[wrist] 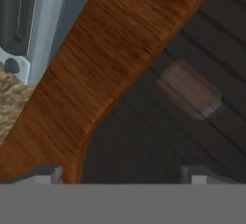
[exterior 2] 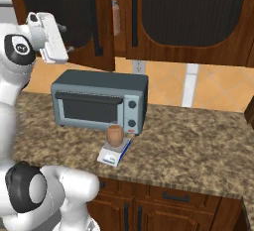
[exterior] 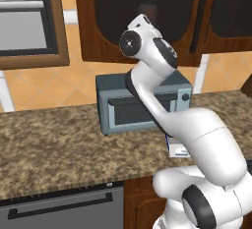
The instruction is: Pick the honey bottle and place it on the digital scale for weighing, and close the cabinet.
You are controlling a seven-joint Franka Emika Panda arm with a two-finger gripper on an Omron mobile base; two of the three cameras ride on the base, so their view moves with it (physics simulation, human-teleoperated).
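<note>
The tan-brown honey bottle [exterior 2: 115,136] stands upright on the small digital scale [exterior 2: 113,154], in front of the toaster oven. The scale's edge [exterior: 178,150] peeks out behind my arm. Above, one door of the dark wooden cabinet [exterior 2: 96,24] hangs ajar. My gripper [exterior 2: 67,37] is raised close to that door's face and is open, with nothing between its fingers. In the hand view the gripper [wrist: 122,175] faces the cabinet door's wood frame [wrist: 105,69] and dark glass, the fingertips [wrist: 44,175] set wide apart.
A blue-grey toaster oven [exterior 2: 99,101] sits on the speckled counter [exterior 2: 198,141] under the cabinet. A reddish-pink jar [exterior 2: 116,18] shows in the door gap and through the glass [wrist: 190,89]. A wood-framed window [exterior: 29,21] is at the left. A dishwasher front [exterior: 64,208] lies below the counter.
</note>
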